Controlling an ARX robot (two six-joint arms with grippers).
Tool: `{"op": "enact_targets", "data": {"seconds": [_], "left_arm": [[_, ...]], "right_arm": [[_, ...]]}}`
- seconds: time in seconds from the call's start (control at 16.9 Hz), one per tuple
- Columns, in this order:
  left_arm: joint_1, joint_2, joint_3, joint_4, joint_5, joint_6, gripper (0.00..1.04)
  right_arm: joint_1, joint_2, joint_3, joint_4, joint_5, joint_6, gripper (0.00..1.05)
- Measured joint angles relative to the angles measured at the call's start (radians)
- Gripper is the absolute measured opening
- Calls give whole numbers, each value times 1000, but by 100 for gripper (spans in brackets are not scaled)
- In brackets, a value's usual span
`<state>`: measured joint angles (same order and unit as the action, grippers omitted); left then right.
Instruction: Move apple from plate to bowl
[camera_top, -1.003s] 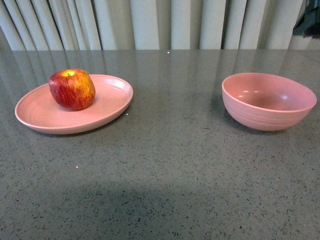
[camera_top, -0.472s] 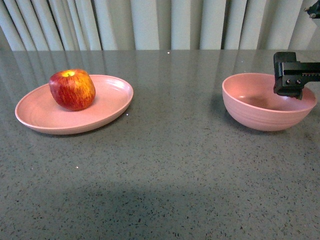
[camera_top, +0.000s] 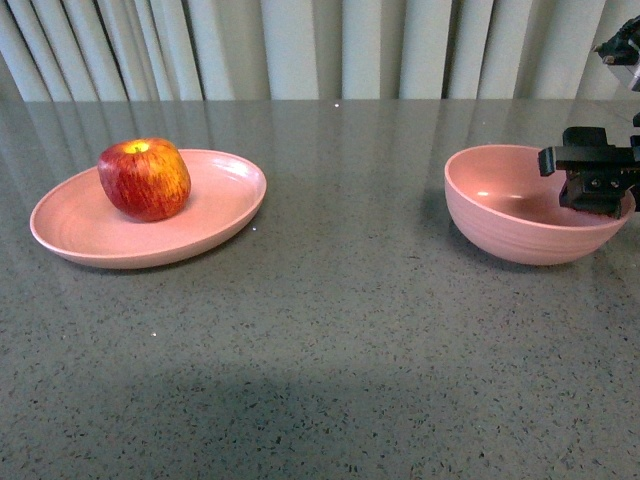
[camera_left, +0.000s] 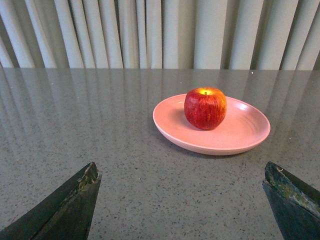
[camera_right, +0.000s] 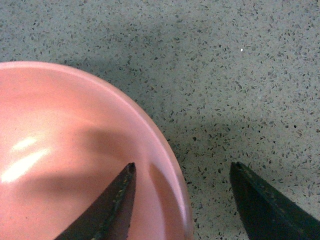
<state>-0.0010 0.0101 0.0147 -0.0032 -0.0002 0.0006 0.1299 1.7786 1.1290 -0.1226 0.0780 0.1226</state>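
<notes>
Nothing done yet: the apple (camera_top: 145, 178) sits on the plate (camera_top: 228, 196), well apart from the bowl (camera_top: 520, 236). Right jaws spread astride the bowl's rim; left jaws spread, empty. Grasp and transfer remain.

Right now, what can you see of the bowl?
The bowl is deep, round, matte pink, with faint ridges on its outer wall. It stands upright and empty on the table, at the right. The open right gripper straddles its right rim, one finger inside, one outside; contact is unclear.
</notes>
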Motion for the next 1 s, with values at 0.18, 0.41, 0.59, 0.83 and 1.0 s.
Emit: {"op": "enact_targets", "data": {"seconds": [0.18, 0.41, 0.59, 0.83, 1.0], "left_arm": [[0, 0, 0, 0, 0, 0, 98], [0, 0, 0, 0, 0, 0, 98], [0, 0, 0, 0, 0, 0, 98], [0, 0, 0, 0, 0, 0, 98], [0, 0, 0, 0, 0, 0, 98]], "right_arm": [[-3, 0, 10, -18, -18, 20, 20], [-12, -40, 48, -65, -100, 88, 3], [59, -55, 166, -109, -127, 133, 3], [194, 9, 266, -135, -108, 173, 3], [261, 88, 313, -148, -99, 200, 3]]}}
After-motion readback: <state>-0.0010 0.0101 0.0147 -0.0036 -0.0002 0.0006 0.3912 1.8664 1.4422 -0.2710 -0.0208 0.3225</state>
